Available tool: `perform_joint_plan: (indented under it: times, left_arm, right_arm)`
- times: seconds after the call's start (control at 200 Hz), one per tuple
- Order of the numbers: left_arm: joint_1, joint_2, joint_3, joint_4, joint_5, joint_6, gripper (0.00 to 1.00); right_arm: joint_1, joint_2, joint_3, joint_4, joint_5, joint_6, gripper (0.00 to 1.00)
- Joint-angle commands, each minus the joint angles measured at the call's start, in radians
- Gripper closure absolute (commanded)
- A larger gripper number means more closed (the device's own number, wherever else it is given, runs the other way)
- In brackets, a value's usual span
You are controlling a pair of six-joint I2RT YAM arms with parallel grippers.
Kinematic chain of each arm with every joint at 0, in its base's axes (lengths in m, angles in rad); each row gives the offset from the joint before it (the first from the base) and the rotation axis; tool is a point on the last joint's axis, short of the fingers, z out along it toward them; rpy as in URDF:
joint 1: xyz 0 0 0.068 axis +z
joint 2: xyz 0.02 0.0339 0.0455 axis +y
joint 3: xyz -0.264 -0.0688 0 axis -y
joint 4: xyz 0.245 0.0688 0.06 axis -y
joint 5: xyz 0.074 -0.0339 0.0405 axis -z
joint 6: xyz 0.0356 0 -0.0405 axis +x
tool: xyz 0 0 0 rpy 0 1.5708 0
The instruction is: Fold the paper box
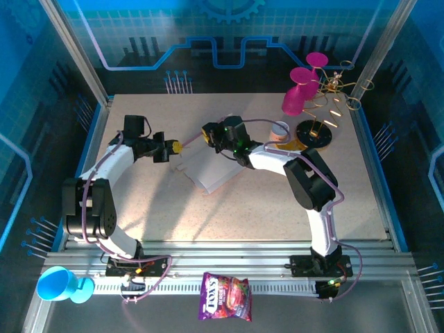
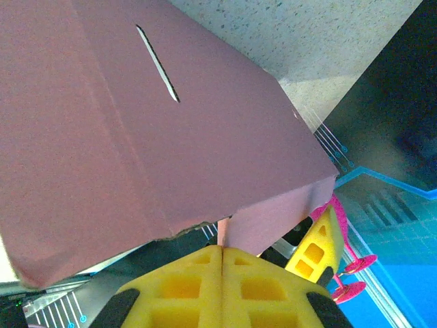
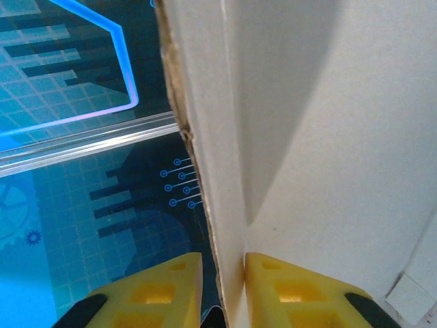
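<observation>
- The paper box [image 1: 208, 172] lies near the middle of the table [image 1: 243, 222], slightly left of centre and towards the far side, between the two grippers. It is thin, flat cardboard that looks whitish under the glare from above.
- From the left wrist, its outer face is a smooth, matte pink panel with sharp creases. A narrow straight slot [image 2: 157, 63] is cut through the panel, which is raised off the speckled stone-like tabletop.
- The left gripper [image 2: 222, 254] has its blocky yellow fingers, moulded with square hollows, pressed together. They pinch a small pink tab that hangs from the lower edge of the box.
- The right gripper [image 3: 223, 273] straddles a raw edge of the box, one finger on each side. The inner face there is plain off-white, and the cut edge is rough and fibrous.
- The right finger lies against the card, and a thin dark sliver shows at the left finger [image 3: 164, 283]. Whether this pincer really clamps the card cannot be told.
- Two magenta plastic cups [image 1: 303, 89] are at the far right beside a gold wire stand [image 1: 326, 114] on a round dark base.
- A glossy purple snack bag [image 1: 225, 297] lies near the front rail, and a blue cup [image 1: 59, 284] is at the near left.
</observation>
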Motion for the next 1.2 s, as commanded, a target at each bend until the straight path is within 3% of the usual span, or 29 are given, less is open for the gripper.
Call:
perform_joint_plan:
  times: [0.0, 0.12, 0.305, 0.415, 0.455, 0.5, 0.545, 0.645, 0.735, 0.851, 0.986, 1.196]
  left_arm:
    - [0.012, 0.021, 0.019, -0.073, 0.000, 0.025, 1.00]
    - [0.015, 0.023, 0.013, -0.066, -0.003, 0.024, 1.00]
    - [0.022, 0.032, 0.029, -0.077, 0.000, 0.044, 1.00]
    - [0.030, 0.034, 0.036, -0.085, 0.005, 0.063, 1.00]
    - [0.034, 0.031, 0.036, -0.079, 0.010, 0.071, 0.87]
    - [0.041, 0.023, 0.043, -0.065, 0.016, 0.089, 0.64]
    - [0.049, 0.011, 0.073, -0.096, 0.008, 0.137, 0.46]
    - [0.070, -0.025, 0.181, -0.289, -0.068, 0.325, 0.34]
    - [0.100, -0.059, 0.230, -0.454, -0.194, 0.486, 0.32]
    - [0.148, -0.093, 0.161, -0.420, -0.251, 0.608, 0.35]
    - [0.159, -0.060, 0.131, -0.371, -0.255, 0.802, 0.56]
    - [0.139, -0.077, 0.081, -0.312, -0.289, 1.053, 0.74]
  right_arm:
    - [-0.008, 0.035, 0.039, -0.024, -0.004, -0.005, 0.77]
    - [-0.008, 0.043, 0.047, -0.037, -0.006, -0.001, 0.84]
    - [-0.009, 0.059, 0.056, -0.057, -0.003, -0.004, 0.83]
    - [-0.011, 0.078, 0.077, -0.071, -0.002, -0.010, 0.88]
    - [-0.011, 0.084, 0.083, -0.078, 0.000, -0.015, 0.93]
    - [-0.012, 0.087, 0.086, -0.093, 0.007, -0.019, 1.00]
    - [-0.013, 0.090, 0.086, -0.101, 0.014, -0.020, 1.00]
    - [-0.019, 0.100, 0.089, -0.097, 0.026, -0.009, 1.00]
    - [-0.026, 0.107, 0.120, -0.119, 0.023, -0.021, 1.00]
    - [-0.030, 0.116, 0.147, -0.132, 0.012, -0.026, 1.00]
    - [-0.031, 0.119, 0.158, -0.142, 0.008, -0.026, 1.00]
    - [-0.032, 0.120, 0.153, -0.142, -0.001, -0.026, 1.00]
